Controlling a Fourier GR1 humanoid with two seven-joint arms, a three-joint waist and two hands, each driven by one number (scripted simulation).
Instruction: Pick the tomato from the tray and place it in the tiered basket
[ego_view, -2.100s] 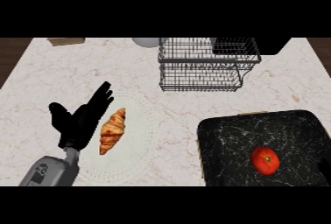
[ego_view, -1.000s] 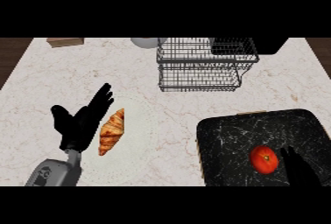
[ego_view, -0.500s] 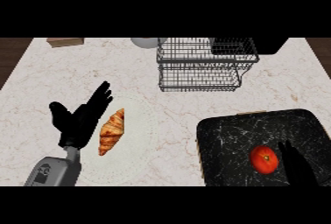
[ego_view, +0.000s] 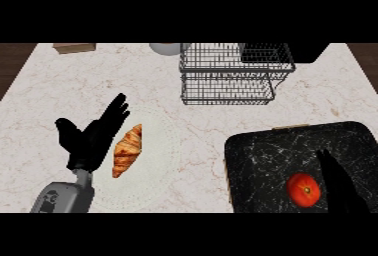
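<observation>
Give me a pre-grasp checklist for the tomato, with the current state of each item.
1. Tomato on the tray, nothing on top of it: ok.
2. Right hand beside the tomato, on its right: ok.
3. Right hand's fingers straight, ready to close: ok.
4. Hand touching the tomato: cannot tell, dark hand against dark tray.
5. Basket at the far edge, wire tiers showing nothing inside: ok.
6. Left hand open beside the croissant, away from the tray: ok.
</observation>
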